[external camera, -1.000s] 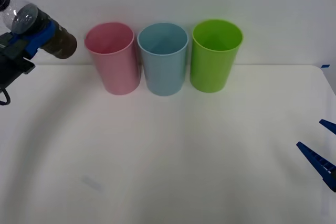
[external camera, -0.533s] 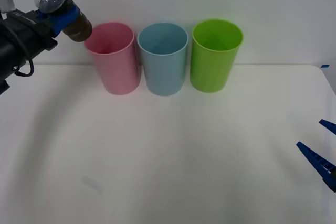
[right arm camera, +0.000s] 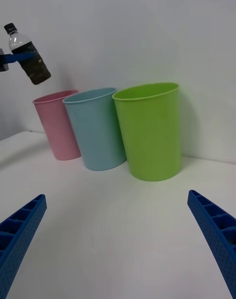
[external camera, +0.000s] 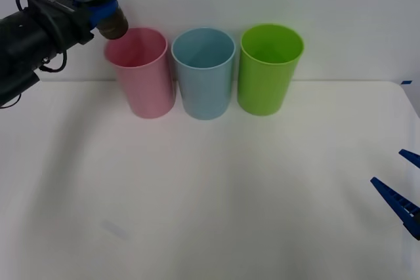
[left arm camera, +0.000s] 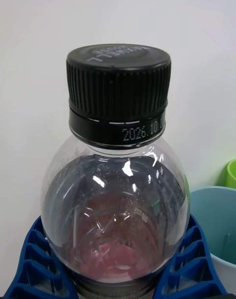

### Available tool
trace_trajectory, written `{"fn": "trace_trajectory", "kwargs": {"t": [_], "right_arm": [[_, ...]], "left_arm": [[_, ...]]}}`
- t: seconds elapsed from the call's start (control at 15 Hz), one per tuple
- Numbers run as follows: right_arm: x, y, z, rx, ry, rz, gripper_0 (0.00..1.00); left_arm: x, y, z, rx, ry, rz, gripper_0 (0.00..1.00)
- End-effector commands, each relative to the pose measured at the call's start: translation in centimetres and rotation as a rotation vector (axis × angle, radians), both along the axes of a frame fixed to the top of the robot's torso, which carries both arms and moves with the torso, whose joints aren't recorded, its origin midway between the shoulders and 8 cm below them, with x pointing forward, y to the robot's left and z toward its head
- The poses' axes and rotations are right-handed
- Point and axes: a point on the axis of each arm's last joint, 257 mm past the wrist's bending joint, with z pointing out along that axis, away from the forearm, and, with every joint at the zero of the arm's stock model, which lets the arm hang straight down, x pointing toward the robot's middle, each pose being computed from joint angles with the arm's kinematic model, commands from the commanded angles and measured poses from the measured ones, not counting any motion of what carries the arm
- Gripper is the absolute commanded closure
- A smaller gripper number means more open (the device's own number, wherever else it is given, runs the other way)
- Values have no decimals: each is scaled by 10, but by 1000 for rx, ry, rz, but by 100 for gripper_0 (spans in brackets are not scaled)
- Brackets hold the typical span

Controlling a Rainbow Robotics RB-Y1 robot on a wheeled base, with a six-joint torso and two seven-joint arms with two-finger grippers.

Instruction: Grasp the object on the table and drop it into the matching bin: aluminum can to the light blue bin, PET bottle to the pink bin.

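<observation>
left gripper has swung in toward pink bin, pinching pet bottle tilted above the bin's left rim. white table. right gripper parked low, fingers spread.

Dark-liquid PET bottle — black-capped, tilted — hangs above the pink bin's left rim.

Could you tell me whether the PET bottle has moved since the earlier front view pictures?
Yes. The PET bottle, held by the left gripper, has moved rightward toward the pink bin.
</observation>
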Motion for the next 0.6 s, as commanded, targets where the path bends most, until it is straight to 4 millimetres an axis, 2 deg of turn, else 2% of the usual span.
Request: {"fn": "trace_trajectory", "kwargs": {"t": [0.07, 0.33, 0.6], "right_arm": [[0, 0, 0, 0, 0, 0, 0], [0, 0, 0, 0, 0, 0, 0], [0, 0, 0, 0, 0, 0, 0]], "left_arm": [[10, -13, -4, 7, 5, 4, 100], [17, -31, -4, 27, 0, 2, 100], [20, -35, -4, 27, -6, 14, 100]]}}
